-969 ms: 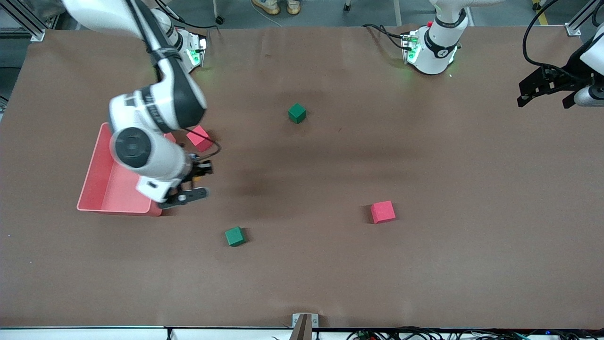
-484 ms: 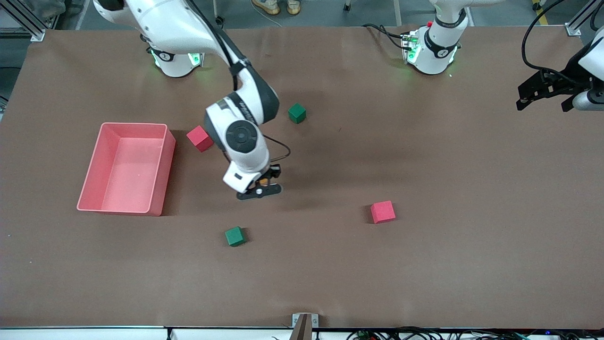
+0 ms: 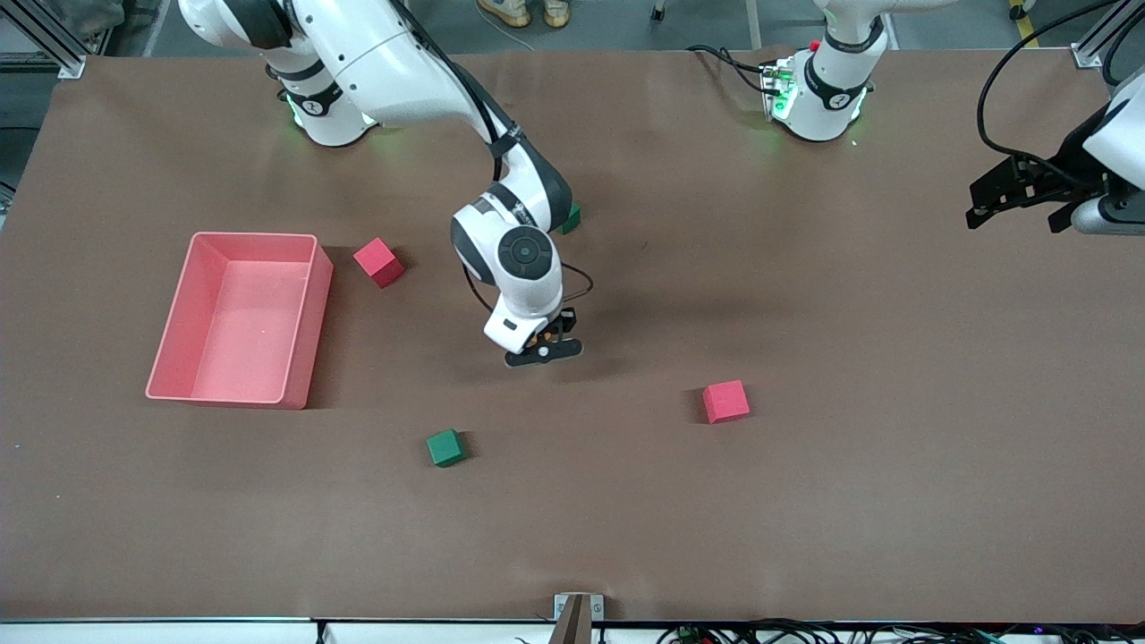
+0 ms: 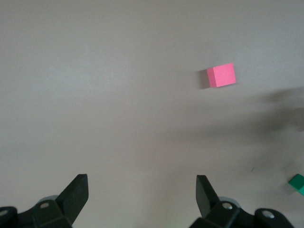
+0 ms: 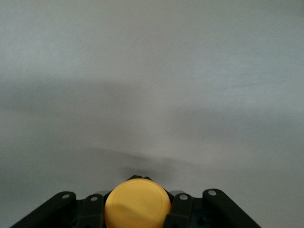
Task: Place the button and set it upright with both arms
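The right gripper (image 3: 544, 347) hangs over the bare middle of the table (image 3: 805, 501), its fingers pinched on the button (image 5: 137, 203), whose orange cap fills the gap between them in the right wrist view. Around it lie two red cubes, one (image 3: 377, 261) beside the pink tray (image 3: 304, 322) and one (image 3: 725, 401) toward the left arm's end, and two green cubes, one (image 3: 445, 447) nearer the front camera and one (image 3: 572, 217) half hidden by the right arm. The left gripper (image 3: 1020, 190) waits over that table end, fingers spread wide.
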Robot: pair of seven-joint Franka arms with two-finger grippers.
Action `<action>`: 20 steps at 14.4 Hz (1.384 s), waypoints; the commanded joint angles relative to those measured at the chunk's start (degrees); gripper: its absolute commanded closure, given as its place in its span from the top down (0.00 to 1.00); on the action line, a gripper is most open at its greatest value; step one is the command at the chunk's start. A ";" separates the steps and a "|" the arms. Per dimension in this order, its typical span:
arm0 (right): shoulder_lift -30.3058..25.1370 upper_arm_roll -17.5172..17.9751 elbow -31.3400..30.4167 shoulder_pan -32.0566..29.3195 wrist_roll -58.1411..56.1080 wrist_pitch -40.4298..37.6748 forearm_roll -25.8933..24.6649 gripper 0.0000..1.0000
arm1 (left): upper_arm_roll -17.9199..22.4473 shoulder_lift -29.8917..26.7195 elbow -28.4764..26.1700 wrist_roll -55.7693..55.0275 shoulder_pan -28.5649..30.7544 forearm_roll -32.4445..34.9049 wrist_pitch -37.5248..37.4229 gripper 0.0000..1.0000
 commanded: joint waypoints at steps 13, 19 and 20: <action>3.34 -0.74 1.09 2.40 5.08 4.30 -0.40 0.52 | -4.03 8.65 -2.47 -6.92 -1.21 0.00 12.68 1.00; 4.04 -0.83 1.09 2.84 4.82 14.58 -0.84 1.00 | -6.84 8.91 -7.84 -14.02 -1.30 0.00 20.24 1.00; 4.04 -0.83 1.18 2.84 4.82 14.94 -0.84 1.00 | -7.71 9.44 -7.93 -15.60 -1.30 0.00 20.77 1.00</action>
